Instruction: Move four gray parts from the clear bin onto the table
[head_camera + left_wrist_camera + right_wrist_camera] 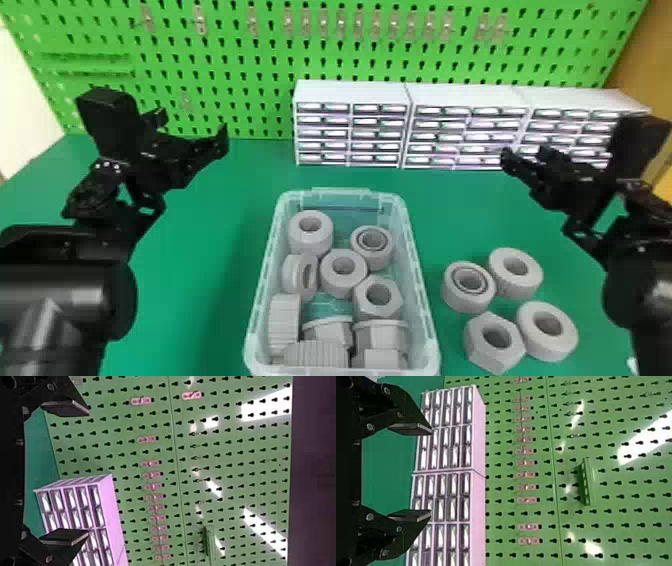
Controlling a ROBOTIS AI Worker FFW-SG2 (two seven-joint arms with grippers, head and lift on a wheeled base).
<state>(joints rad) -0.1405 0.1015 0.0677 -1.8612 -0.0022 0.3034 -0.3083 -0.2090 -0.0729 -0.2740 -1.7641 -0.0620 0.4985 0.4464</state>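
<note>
Centrally on the green desk (210,300), a clear bin (425,300) holds a jumble of gray parts (311,246), some upright as rings, others on their sides, with a hex nut (361,305) among them. Just to the bin's right, four gray pieces sit on the desk in a loose cluster: a ring with an inner groove (452,296) and a thick round ring (510,289) farther back, and a six-sided nut (476,345) and another round ring (564,345) nearer the robot. The left gripper (194,124) hangs to the left of the bin, its fingers spread wide in its wrist view. The right gripper (525,154) is raised on the other side, its fingers also spread apart. Behind stand white drawer cabinets (350,92), backed by a green pegboard (240,65) with small clips (200,22)
</note>
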